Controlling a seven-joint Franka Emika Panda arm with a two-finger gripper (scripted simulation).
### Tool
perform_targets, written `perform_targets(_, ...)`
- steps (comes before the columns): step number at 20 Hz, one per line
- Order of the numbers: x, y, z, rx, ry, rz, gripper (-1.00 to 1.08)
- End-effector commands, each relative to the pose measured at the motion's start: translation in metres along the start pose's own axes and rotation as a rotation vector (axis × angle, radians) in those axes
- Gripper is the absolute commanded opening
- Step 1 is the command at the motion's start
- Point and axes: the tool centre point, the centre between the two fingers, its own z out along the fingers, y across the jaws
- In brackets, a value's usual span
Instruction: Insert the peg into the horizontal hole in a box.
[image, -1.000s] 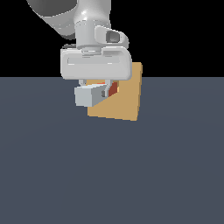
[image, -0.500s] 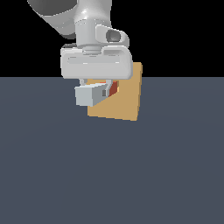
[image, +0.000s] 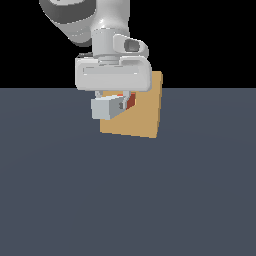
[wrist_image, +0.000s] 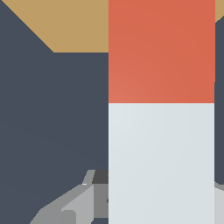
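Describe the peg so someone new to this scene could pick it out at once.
Start at the white gripper hanging before the tan box. The peg is the square bar clamped beneath it. Unlike the plain tan block, it is pale grey-white with an orange-red end toward the box.

The arm (image: 95, 25) reaches down from above, its tool (image: 114, 102) pointing downward with fingers closed on the peg (image: 107, 107).

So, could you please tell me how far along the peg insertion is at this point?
Done: the gripper holds the peg off the floor, orange end toward the box. In hand: that orange tip is at the box face. Left: pushing it into the hole, which the peg hides, so depth cannot be judged.
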Motion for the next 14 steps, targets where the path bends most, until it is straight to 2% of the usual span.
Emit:
perform_targets(1, 0.018, 0.0, -0.003, -0.005, 0.003, -0.002, -1.0)
perform_targets(8, 0.079, 0.0, -0.004, -0.007, 0.004, -0.001, -1.0)
perform_targets(14, 0.107, 0.002, -0.005, -0.008, 0.004, -0.002, -1.0)
